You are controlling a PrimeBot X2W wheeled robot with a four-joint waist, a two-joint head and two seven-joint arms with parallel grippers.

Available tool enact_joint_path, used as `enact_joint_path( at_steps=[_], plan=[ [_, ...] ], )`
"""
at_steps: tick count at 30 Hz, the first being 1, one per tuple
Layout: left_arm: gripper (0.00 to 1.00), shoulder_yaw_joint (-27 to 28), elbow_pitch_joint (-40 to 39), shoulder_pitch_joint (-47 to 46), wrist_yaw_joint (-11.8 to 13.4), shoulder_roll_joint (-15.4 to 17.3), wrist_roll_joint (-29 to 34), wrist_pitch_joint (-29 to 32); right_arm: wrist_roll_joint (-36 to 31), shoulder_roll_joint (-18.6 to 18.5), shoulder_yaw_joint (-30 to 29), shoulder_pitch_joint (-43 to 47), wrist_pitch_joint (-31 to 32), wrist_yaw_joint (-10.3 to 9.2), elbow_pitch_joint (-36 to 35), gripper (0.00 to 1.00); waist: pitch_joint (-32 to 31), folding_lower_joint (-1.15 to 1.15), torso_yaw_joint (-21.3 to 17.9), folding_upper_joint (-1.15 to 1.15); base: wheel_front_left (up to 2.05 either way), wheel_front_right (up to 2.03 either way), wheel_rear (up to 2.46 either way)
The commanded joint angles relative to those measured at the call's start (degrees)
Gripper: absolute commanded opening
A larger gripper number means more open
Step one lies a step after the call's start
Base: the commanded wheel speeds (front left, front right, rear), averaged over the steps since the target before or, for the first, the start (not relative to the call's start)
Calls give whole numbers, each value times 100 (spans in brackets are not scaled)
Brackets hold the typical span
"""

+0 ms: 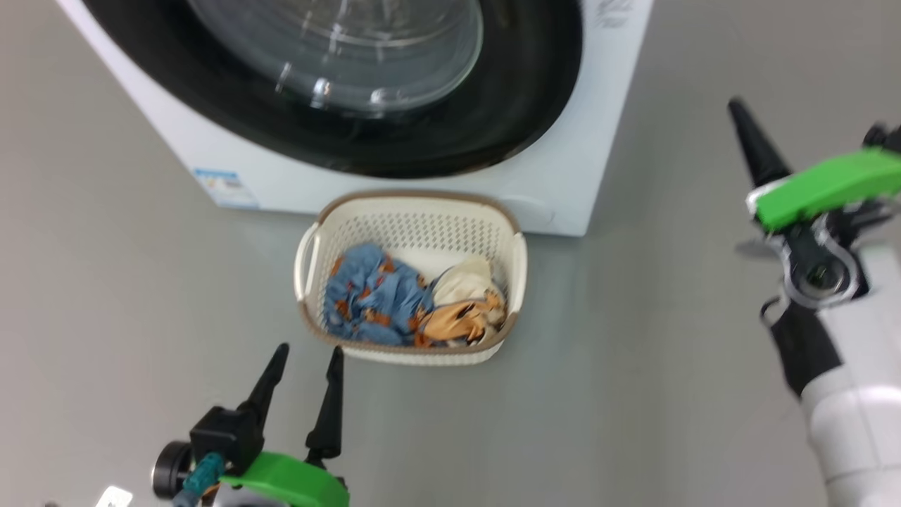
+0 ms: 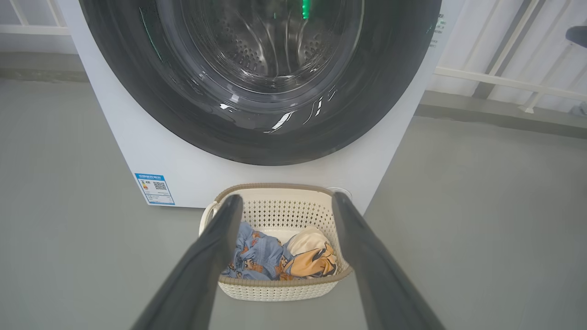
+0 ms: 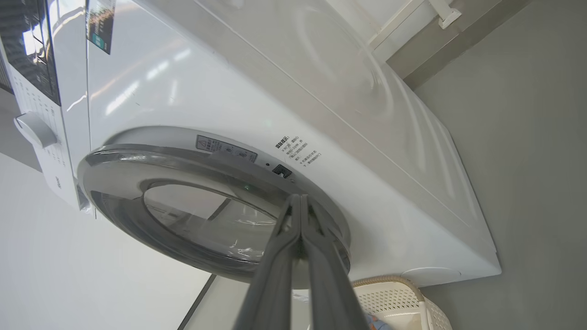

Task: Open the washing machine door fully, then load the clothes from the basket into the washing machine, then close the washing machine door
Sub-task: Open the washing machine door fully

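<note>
The washing machine point(image 1: 563, 190) point(image 2: 137, 146) point(image 3: 275, 91) stands ahead with its door point(image 1: 493, 105) point(image 2: 380, 105) point(image 3: 119, 206) lying against the front. On the floor before it sits the basket point(image 1: 415, 197) point(image 2: 275, 187) point(image 3: 394, 293) holding the clothes: a blue printed one point(image 1: 373, 296) point(image 2: 257, 252), a cream one point(image 1: 464, 278) point(image 2: 307, 238) and an orange-tan one point(image 1: 457, 320) point(image 2: 312, 263). My left gripper point(image 1: 308, 350) point(image 2: 288, 197) is open and empty just short of the basket's near rim. My right gripper point(image 1: 737, 105) point(image 3: 299, 197) is shut, raised at the right, its tips pointing at the door's edge.
Grey floor surrounds the machine and basket. A blue energy label point(image 1: 225, 186) point(image 2: 155, 188) marks the machine's lower left front. White rails point(image 2: 481, 78) run along the wall behind on the right. A white knob point(image 3: 34, 130) sits on the control panel.
</note>
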Motion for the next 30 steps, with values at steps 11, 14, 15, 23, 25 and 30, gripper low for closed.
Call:
enact_joint_path(
  at_steps=[11,14,15,23,25,30],
  plan=[
    [100,-80,-208,-583,111,55,-236,-61,-164,-274,229,-1549,375,-5,223,0,974,0,673,0,0,0,0],
    [100,-147,-244,-683,133,55,-308,-61,-262,-359,303,-1898,466,-5,327,0,1122,0,759,0,0,0,0],
    [100,-165,-255,-705,144,55,-330,-61,-312,-383,332,-2007,473,-5,369,0,1169,0,783,0,0,0,0],
    [100,-337,-260,-845,204,55,-496,-61,-457,-376,460,-2786,598,-5,824,0,1444,0,955,0,0,0,0],
    [100,-377,-259,-880,214,55,-535,-61,-463,-376,488,-2921,600,-5,936,0,1488,0,996,0,0,0,0],
    [100,-453,-265,-948,245,55,-614,-61,-405,-351,569,-3157,645,-5,1158,0,1572,0,1088,0,0,0,0]
  ],
)
